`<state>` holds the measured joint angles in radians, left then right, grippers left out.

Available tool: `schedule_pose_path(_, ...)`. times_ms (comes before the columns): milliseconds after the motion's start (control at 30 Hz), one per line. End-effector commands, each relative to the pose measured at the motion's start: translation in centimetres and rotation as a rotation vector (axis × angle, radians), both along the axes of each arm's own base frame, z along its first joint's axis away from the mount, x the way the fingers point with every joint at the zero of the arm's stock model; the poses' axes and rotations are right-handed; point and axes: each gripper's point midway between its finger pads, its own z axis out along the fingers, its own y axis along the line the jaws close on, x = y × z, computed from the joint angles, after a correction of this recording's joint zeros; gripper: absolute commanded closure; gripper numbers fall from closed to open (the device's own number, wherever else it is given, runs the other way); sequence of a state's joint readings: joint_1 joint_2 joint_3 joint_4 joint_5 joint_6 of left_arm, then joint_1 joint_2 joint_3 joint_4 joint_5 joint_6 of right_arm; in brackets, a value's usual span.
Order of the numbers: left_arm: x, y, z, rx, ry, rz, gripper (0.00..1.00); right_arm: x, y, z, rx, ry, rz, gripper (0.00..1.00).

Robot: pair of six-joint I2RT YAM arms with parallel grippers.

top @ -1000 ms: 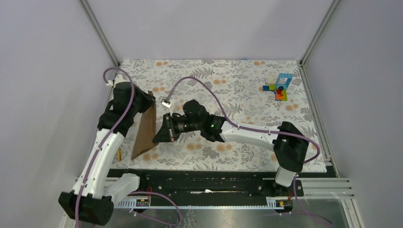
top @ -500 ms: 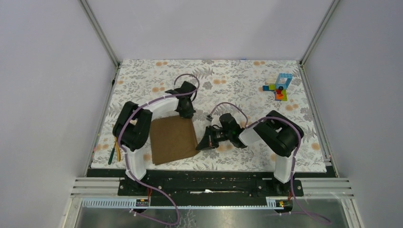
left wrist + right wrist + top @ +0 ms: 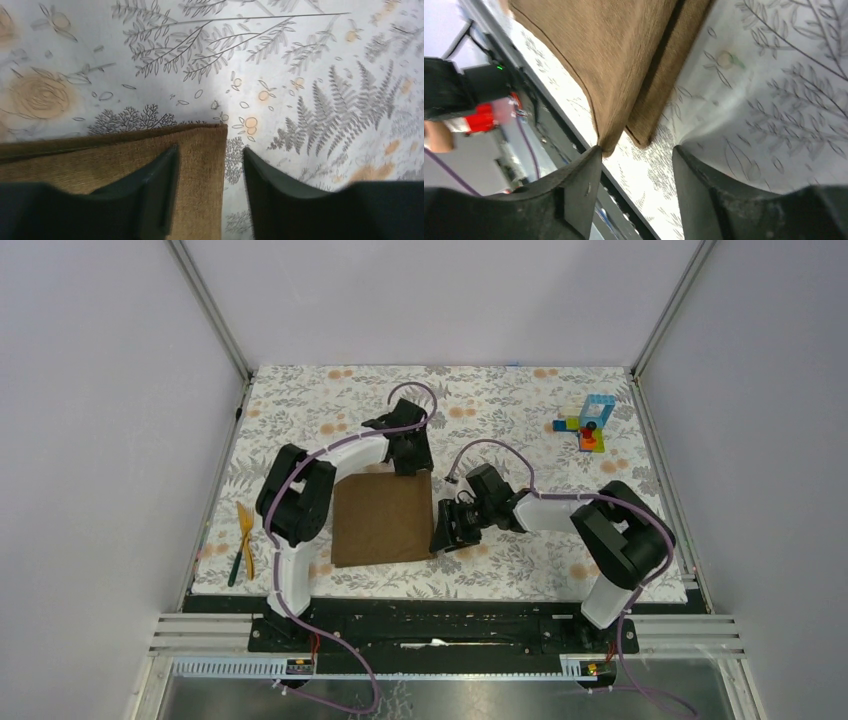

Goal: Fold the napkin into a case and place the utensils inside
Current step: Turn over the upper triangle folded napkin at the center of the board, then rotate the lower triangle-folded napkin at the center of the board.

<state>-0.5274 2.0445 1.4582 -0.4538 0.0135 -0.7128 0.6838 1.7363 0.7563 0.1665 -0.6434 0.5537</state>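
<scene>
The brown napkin [image 3: 383, 520] lies flat on the floral cloth, folded with two layers showing at its near right corner [image 3: 624, 50]. My left gripper [image 3: 412, 462] stands open over its far right corner [image 3: 200, 165]: one finger [image 3: 150, 190] is above the fabric, the other [image 3: 270, 190] above the cloth. At the napkin's near right corner, my right gripper [image 3: 447, 532] is open too; one fingertip [image 3: 584, 175] touches the upper layer's tip, and nothing is pinched. The yellow-orange utensils [image 3: 243, 535] lie at the table's left edge.
A stack of colourful toy blocks [image 3: 588, 422] sits at the far right. A dark green handle [image 3: 233, 568] lies beside the utensils. The black rail [image 3: 430, 615] with both arm bases runs along the near edge, just past the napkin's near side.
A second ago both grippers held the napkin upright at the left. It now lies flat and folded further right, both jaws have opened off it, and the utensils have come fully into view.
</scene>
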Motion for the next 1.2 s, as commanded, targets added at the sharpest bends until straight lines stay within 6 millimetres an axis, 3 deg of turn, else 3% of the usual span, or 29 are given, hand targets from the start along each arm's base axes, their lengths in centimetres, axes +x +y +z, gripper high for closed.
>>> schedule_pose_path(0, 2.3, -0.7, 10.3, -0.135, -0.259, -0.06, 0.39, -1.9, -5.1, -2.3, -0.297, 0.008, 0.017, 0.35)
schedule_pose_path(67, 0.8, -0.2, 12.2, -0.152, -0.285, -0.086, 0.29, -1.7, -5.1, -2.5, -0.305, 0.009, 0.01, 0.34)
schedule_pose_path(200, -2.3, 1.3, 14.5, -0.163, -0.31, -0.114, 0.22, -1.4, -3.7, -2.5, -0.266, 0.036, -0.001, 0.34)
schedule_pose_path(367, -6.3, 3.5, 14.1, -0.163, -0.294, -0.117, 0.21, -0.6, -1.8, -1.3, -0.189, 0.034, -0.039, 0.32)
schedule_pose_path(567, -9.4, 4.8, 13.1, -0.196, -0.275, -0.094, 0.21, -1.2, -0.4, -2.9, -0.229, 0.066, -0.011, 0.4)
schedule_pose_path(667, -10.4, 5.1, 13.0, -0.212, -0.267, -0.095, 0.21, -1.0, -0.9, -3.6, -0.273, 0.053, -0.02, 0.46)
schedule_pose_path(867, -11.1, 5.9, 13.8, -0.203, -0.293, -0.086, 0.21, -1.0, -2.4, -4.9, -0.37, 0.035, 0.026, 0.72)
schedule_pose_path(1033, -11.3, 7.1, 13.6, -0.159, -0.308, -0.066, 0.22, -0.7, -3.5, -4.8, -0.434, 0.022, 0.127, 0.87)
schedule_pose_path(1167, -11.6, 8.1, 13.2, -0.148, -0.306, -0.048, 0.22, 0.4, -6.8, -5.0, -0.559, 0.055, 0.14, 0.9)
